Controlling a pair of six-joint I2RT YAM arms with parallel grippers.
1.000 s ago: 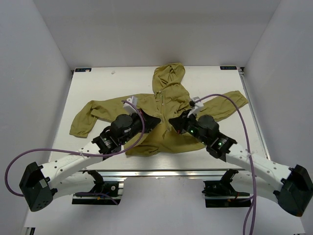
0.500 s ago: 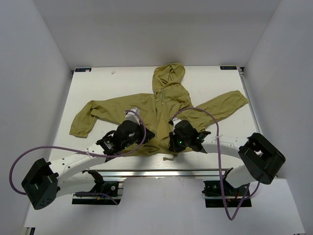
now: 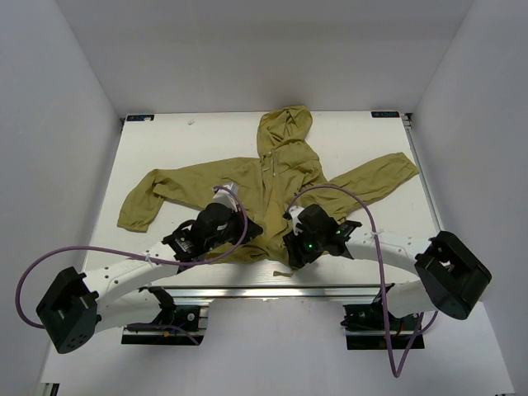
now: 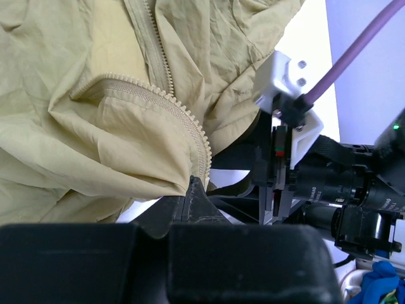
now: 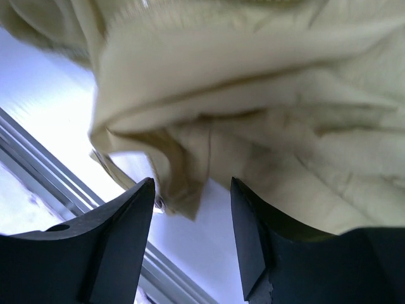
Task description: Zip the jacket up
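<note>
While the jacket [image 3: 276, 169] lies spread on the table [image 3: 165, 140], hood at 12 o'clock, the left gripper [image 4: 193, 190] clamps its zipper edge [image 4: 190, 123] near 6 o'clock — the right gripper [image 5: 192, 185], jaws parted, straddles the hem [image 5: 183, 206].

Arms at the jacket [image 3: 280, 169] hem
It lies spread on the white table [image 3: 165, 144], hood farthest; left gripper [image 3: 251, 228] and right gripper [image 3: 289, 244] flank its lower front
</note>
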